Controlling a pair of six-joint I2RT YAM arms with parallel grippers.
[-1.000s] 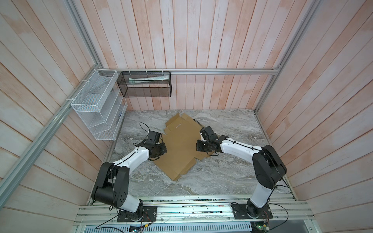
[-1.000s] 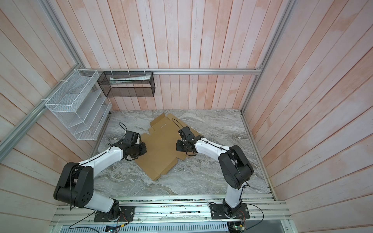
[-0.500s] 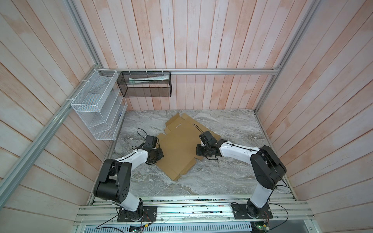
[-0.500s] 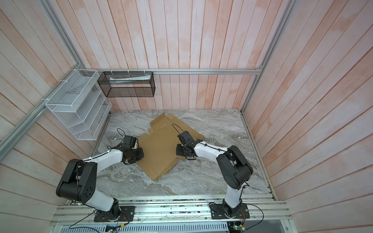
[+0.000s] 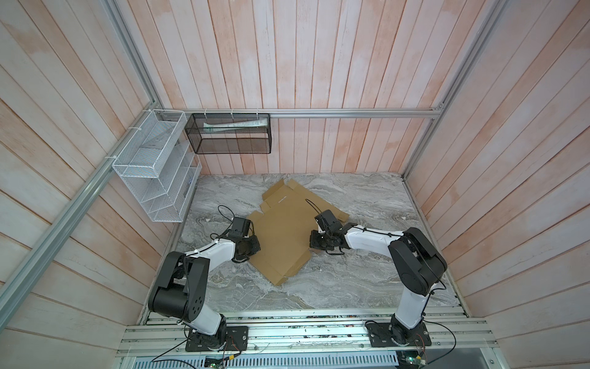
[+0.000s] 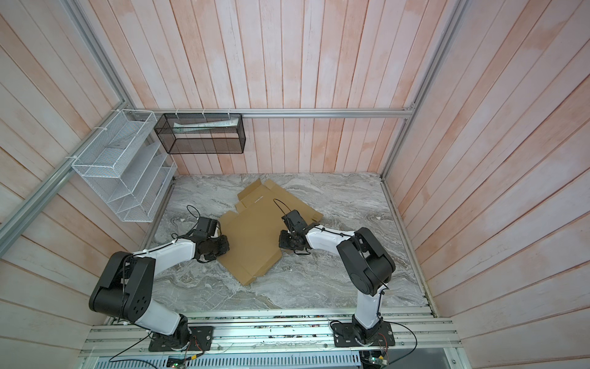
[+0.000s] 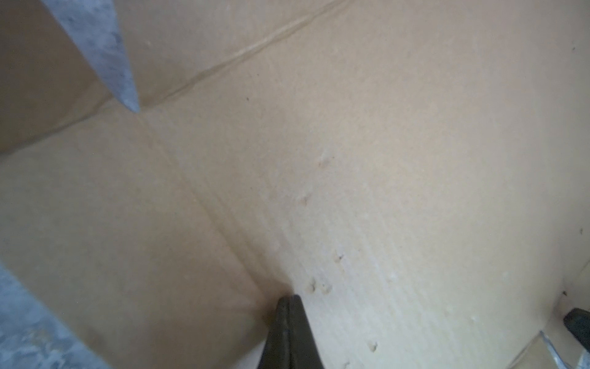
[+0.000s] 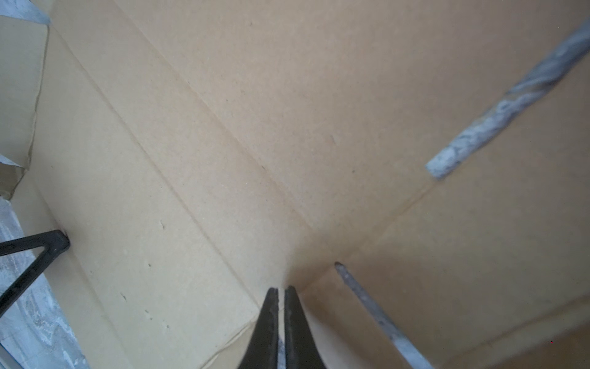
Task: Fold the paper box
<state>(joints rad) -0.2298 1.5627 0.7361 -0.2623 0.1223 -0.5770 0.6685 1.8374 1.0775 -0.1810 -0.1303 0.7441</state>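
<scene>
The paper box [image 5: 281,230] [image 6: 252,236] is a flat tan cardboard sheet with flaps and slits, lying at an angle on the marble table in both top views. My left gripper [image 5: 254,248] [image 6: 226,246] is at the sheet's left edge. In the left wrist view its jaws [image 7: 289,298] are shut, with the tip pressed on the cardboard [image 7: 351,143] beside a crease. My right gripper [image 5: 313,242] [image 6: 282,242] is at the sheet's right edge. Its jaws [image 8: 281,289] are shut to a hairline gap with nothing between them, the tip resting on the cardboard [image 8: 287,111] where creases meet.
A white wire rack [image 5: 156,172] hangs on the left wall and a black mesh basket [image 5: 230,134] on the back wall. Wooden walls close in the marble table [image 5: 367,207] on three sides. An aluminium rail [image 5: 287,332] carrying both arm bases runs along the front.
Both grippers have come down and slightly nearer onto the sheet's side edges. The right jaws closed a little further. The sheet itself has barely moved.
</scene>
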